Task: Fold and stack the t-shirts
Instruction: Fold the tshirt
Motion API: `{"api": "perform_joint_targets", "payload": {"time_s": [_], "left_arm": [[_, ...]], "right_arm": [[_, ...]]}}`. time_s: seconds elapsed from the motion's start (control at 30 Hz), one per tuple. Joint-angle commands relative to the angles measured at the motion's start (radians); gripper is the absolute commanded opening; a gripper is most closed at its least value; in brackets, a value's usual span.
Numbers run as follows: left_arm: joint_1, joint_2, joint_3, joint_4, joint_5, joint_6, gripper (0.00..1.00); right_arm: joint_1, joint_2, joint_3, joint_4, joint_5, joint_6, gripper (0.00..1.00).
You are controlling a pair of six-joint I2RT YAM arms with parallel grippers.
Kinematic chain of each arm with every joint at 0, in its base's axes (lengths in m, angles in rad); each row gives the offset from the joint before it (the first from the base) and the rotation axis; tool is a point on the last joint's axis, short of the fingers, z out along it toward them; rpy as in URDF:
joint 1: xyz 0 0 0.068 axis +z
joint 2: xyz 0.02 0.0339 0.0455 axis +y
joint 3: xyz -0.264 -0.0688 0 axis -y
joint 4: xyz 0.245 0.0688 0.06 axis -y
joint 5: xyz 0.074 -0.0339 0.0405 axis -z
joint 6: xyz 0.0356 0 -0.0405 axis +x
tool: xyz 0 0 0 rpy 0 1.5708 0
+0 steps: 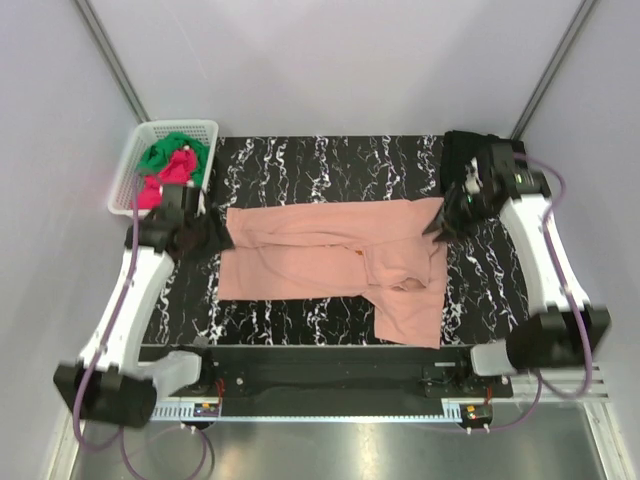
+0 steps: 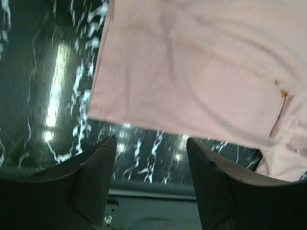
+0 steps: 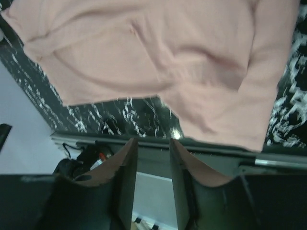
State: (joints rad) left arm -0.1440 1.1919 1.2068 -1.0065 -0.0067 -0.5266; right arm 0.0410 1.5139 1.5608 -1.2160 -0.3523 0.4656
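A salmon-pink t-shirt (image 1: 330, 260) lies spread flat across the black marbled table (image 1: 330, 160), with one part folded down toward the near right edge. My left gripper (image 1: 222, 238) sits at the shirt's left edge. In the left wrist view it (image 2: 149, 141) is open with only table between its fingers, and the pink cloth (image 2: 192, 72) lies just beyond the tips. My right gripper (image 1: 437, 225) hovers at the shirt's far right corner. It (image 3: 153, 140) is open and holds nothing, with the pink t-shirt (image 3: 158, 52) below it.
A white basket (image 1: 125, 180) at the back left holds a green t-shirt (image 1: 170, 150) and a magenta-red one (image 1: 165, 182). A black t-shirt (image 1: 462, 150) lies at the back right corner under the right arm. Grey walls enclose the table.
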Motion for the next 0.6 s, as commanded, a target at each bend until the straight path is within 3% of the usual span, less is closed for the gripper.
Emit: {"api": "perform_joint_targets", "payload": {"time_s": [0.0, 0.1, 0.37, 0.57], "left_arm": [[0.007, -0.167, -0.143, -0.02, 0.06, -0.056, 0.65], [0.014, -0.274, -0.213, -0.03, 0.068, -0.101, 0.65], [0.046, -0.316, -0.259, -0.035, 0.112, -0.194, 0.67], [0.073, -0.391, -0.36, -0.017, 0.165, -0.294, 0.68]], "right_arm": [[0.005, -0.246, -0.25, 0.107, -0.1, 0.05, 0.41], [0.005, -0.38, -0.398, 0.095, -0.158, 0.083, 0.42], [0.005, -0.468, -0.41, -0.017, -0.078, 0.107, 0.45], [0.007, -0.576, -0.53, 0.068, -0.094, 0.304, 0.46]]}}
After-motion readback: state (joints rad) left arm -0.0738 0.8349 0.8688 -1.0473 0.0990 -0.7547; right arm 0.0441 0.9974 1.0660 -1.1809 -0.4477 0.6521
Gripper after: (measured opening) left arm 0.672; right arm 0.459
